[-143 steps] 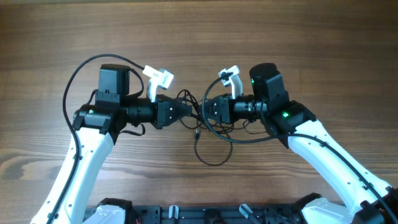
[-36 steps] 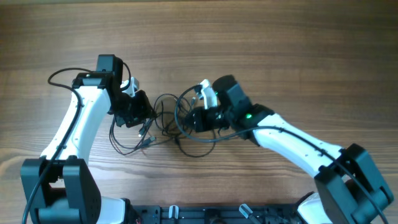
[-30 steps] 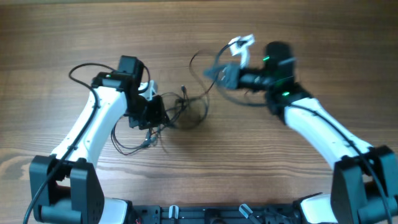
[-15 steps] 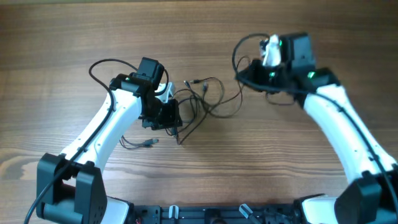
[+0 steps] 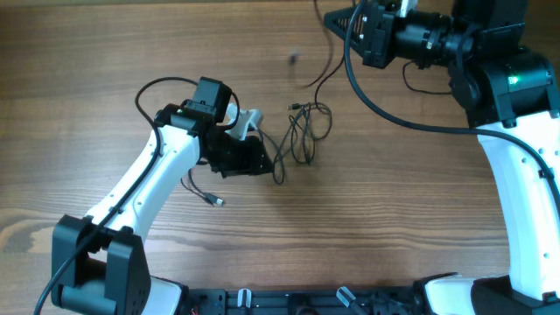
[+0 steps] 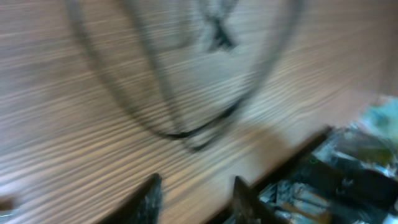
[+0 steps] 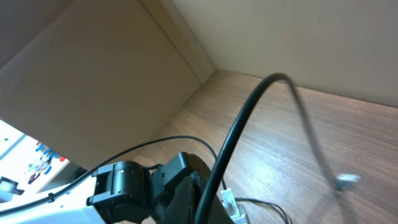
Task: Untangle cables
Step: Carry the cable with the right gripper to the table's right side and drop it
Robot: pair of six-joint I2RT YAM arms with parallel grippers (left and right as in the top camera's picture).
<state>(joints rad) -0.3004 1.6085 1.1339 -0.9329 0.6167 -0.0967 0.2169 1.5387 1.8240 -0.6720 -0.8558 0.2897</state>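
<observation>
Cables [image 5: 304, 131] lie in loose loops on the bench [image 5: 411, 227], just in front of the left tool [image 5: 264, 164]. Its two fingers [image 6: 149, 194] are a little apart, with only wood showing between them. The right tool [image 5: 332, 17] is up high, well away from the loops. It looks pinched on one thin cable [image 5: 322, 74], which hangs down with its plug [image 7: 346, 181] in the air.

Overhead: we look straight down on the tabletop [image 5: 105, 52], both arms in frame. Left wrist: a little way above the wood, blurred, over cables [image 6: 180, 124] that overhead also shows. Right wrist: raised, facing the left arm [image 7: 143, 180] and wall [image 7: 280, 31].
</observation>
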